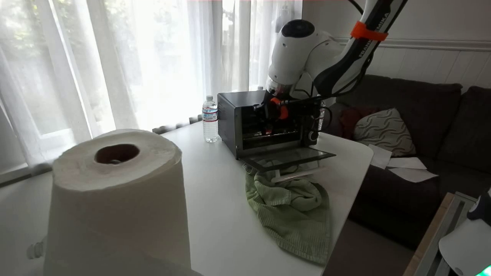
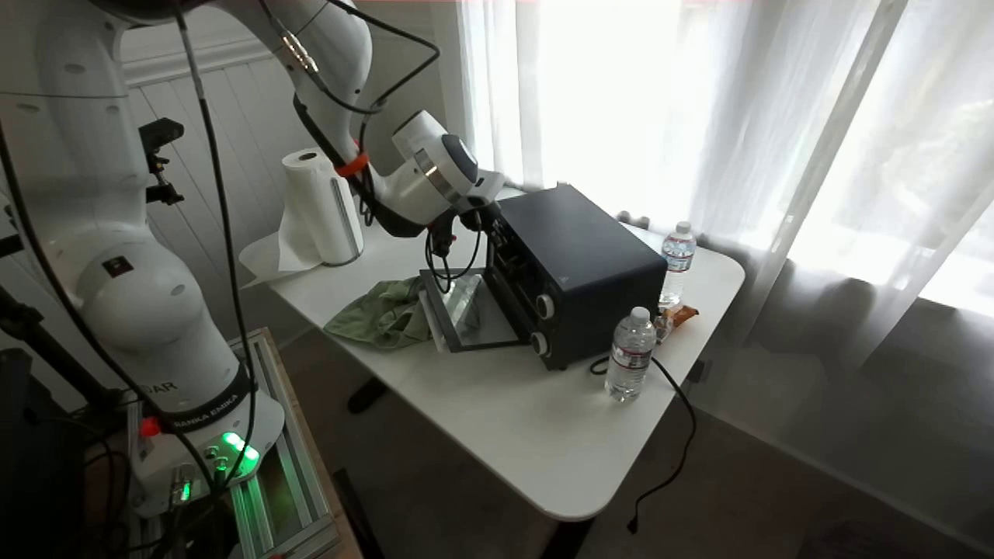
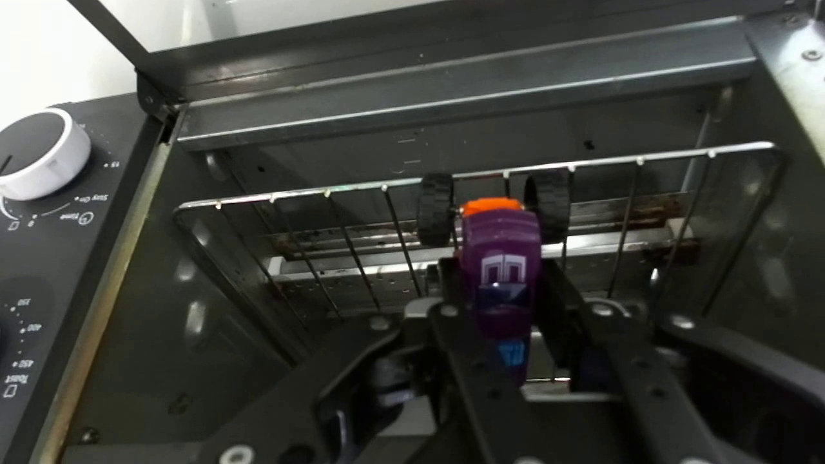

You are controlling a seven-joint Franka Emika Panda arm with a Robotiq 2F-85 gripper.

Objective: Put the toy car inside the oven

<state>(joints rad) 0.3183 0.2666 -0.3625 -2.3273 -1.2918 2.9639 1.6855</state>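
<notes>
The toy car (image 3: 501,245) is purple with an orange end and big black wheels. In the wrist view it is held upright between the fingers of my gripper (image 3: 504,277), over the wire rack (image 3: 644,160). I cannot tell whether its wheels touch the rack. The oven (image 2: 590,241) is a black box with white-rimmed knobs; it also shows in an exterior view (image 1: 227,122). Its glass door (image 1: 295,158) is dropped open. My gripper (image 1: 268,117) reaches into the open oven front. The car is not clearly visible in either exterior view.
A green towel (image 1: 295,214) lies under and before the door. Water bottles stand beside the oven (image 2: 630,353) and behind it (image 2: 678,260). An orange wrapper (image 2: 683,316) and a cord (image 2: 683,435) lie near. A paper towel roll (image 1: 119,214) stands on the table.
</notes>
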